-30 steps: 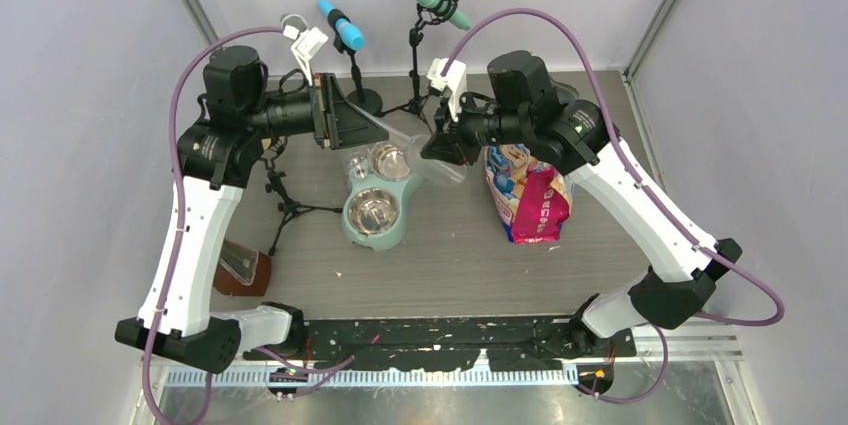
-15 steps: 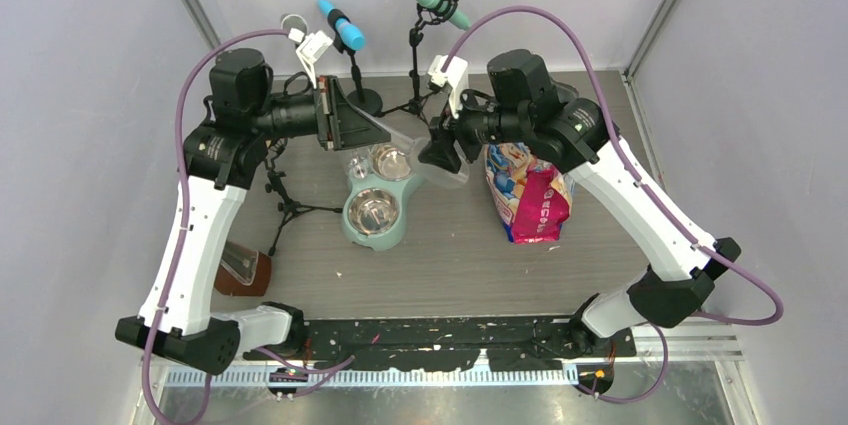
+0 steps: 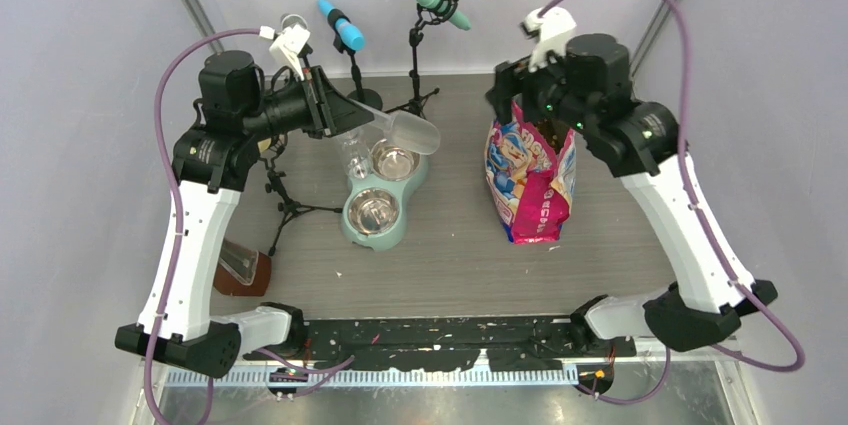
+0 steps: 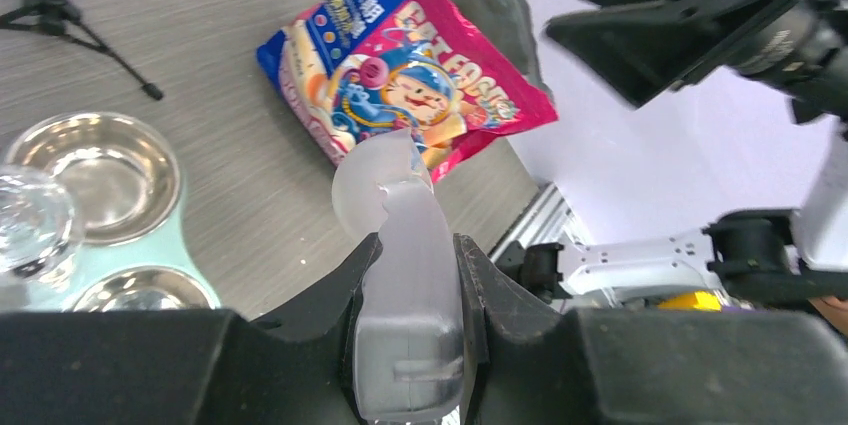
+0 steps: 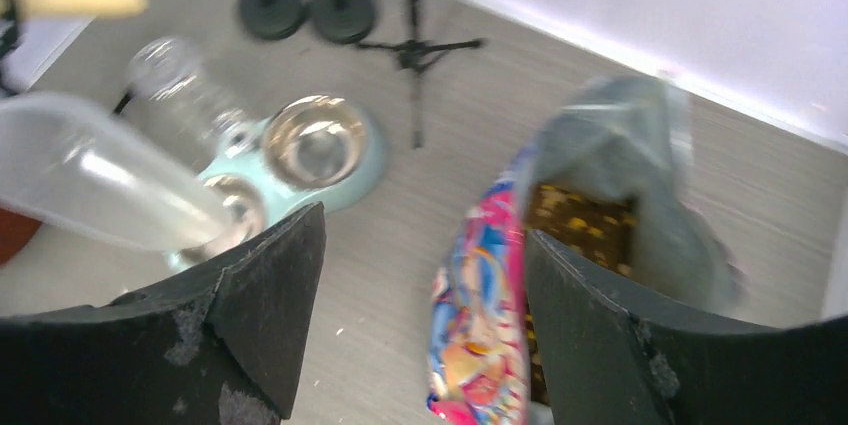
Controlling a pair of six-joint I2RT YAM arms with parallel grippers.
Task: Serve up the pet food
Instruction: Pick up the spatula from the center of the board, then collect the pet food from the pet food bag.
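Right now, clamping the scoop (image 4: 395, 180) by its handle with the left tool (image 4: 413, 255), cup end out above the feeder (image 3: 383, 183) and looking empty. Holding the right tool (image 5: 420, 245) spread wide, gripping nothing, just above the bag (image 3: 530, 185). Finding kibble (image 5: 580, 215) only inside the bag, visible through its open mouth; seeing none in the bowls (image 3: 372, 210).

Judging the risks from here:
- Could topple the bag when digging in, since it sits loose on the worktop (image 3: 460, 245) with nothing steadying it; would scatter kibble.
- Could fold the soft mouth shut by entering with the scoop at a poor angle; would bring the scoop out near empty.
- Could knock one tool against the other, with both needing the same space over the mouth.
- Could clip the bottle (image 3: 355, 157) or a mic stand when swinging the scoop across.
- Could let the scoop twist once loaded, being held only by a smooth narrow handle; would dribble kibble between bag and feeder.
- Could tip too early or too far and miss the bowls.

Counting: one bag, one scoop, one feeder with two bowls, one bottle, several mics (image 3: 342, 25), two tools. Kibble: far too many to count.
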